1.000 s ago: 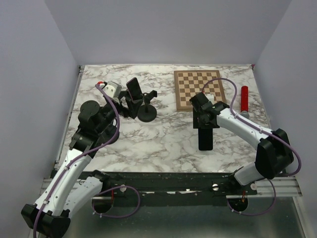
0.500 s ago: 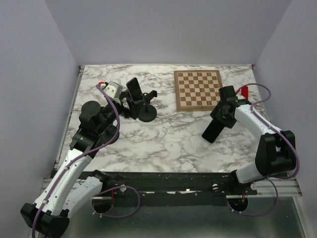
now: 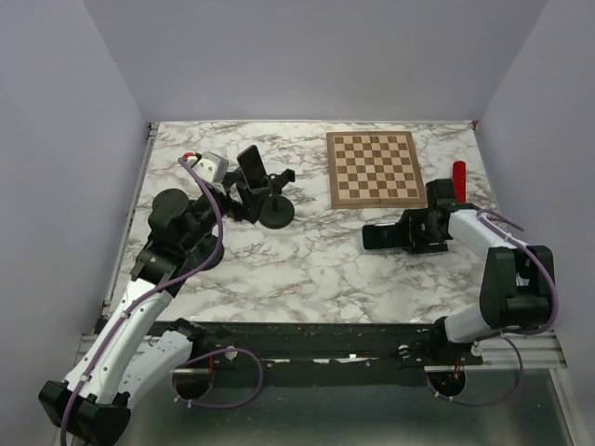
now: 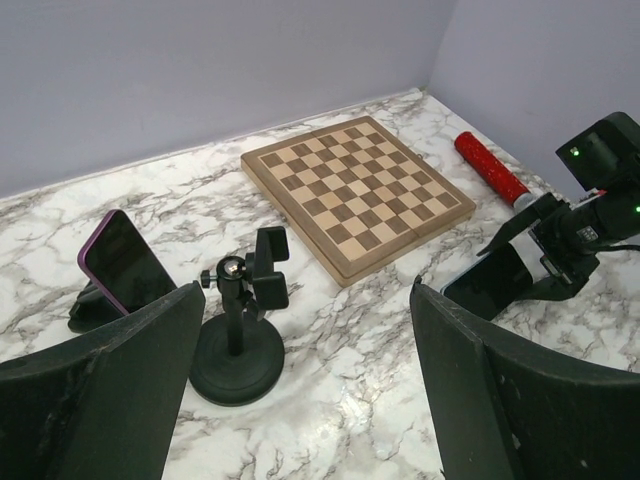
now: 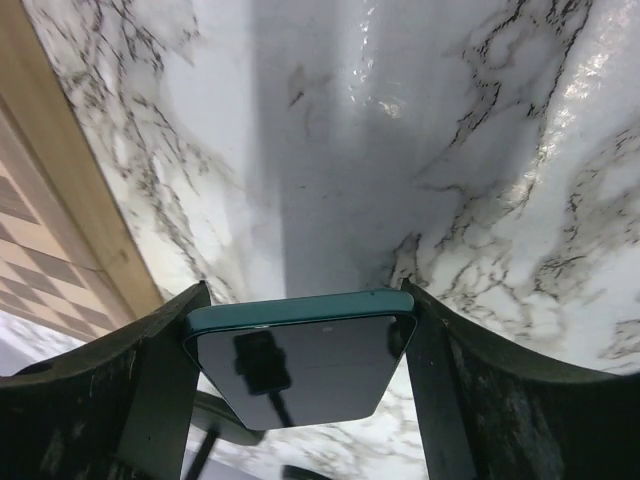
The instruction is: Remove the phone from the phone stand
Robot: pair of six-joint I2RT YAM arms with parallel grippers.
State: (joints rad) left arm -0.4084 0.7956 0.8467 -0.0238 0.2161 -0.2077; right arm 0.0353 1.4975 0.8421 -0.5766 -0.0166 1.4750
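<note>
The black phone stand (image 3: pixel 270 200) with a round base and an empty clamp stands left of centre; it also shows in the left wrist view (image 4: pixel 238 345). My right gripper (image 3: pixel 416 232) is shut on a teal-cased phone (image 3: pixel 379 237) with a dark screen, held sideways low over the marble at the right. In the right wrist view the phone (image 5: pixel 300 365) sits between both fingers of the gripper (image 5: pixel 305 300). It also shows in the left wrist view (image 4: pixel 490 285). My left gripper (image 4: pixel 310 400) is open and empty, just short of the stand.
A purple-cased phone (image 4: pixel 125 265) leans on a small black prop behind the stand. A wooden chessboard (image 3: pixel 375 167) lies at the back, with a red cylinder (image 3: pixel 458 174) to its right. A grey and white camera (image 3: pixel 212 165) sits on my left wrist.
My right gripper has swung the teal phone rightward and down, turning it from upright to sideways near the table. The left arm has not moved.
</note>
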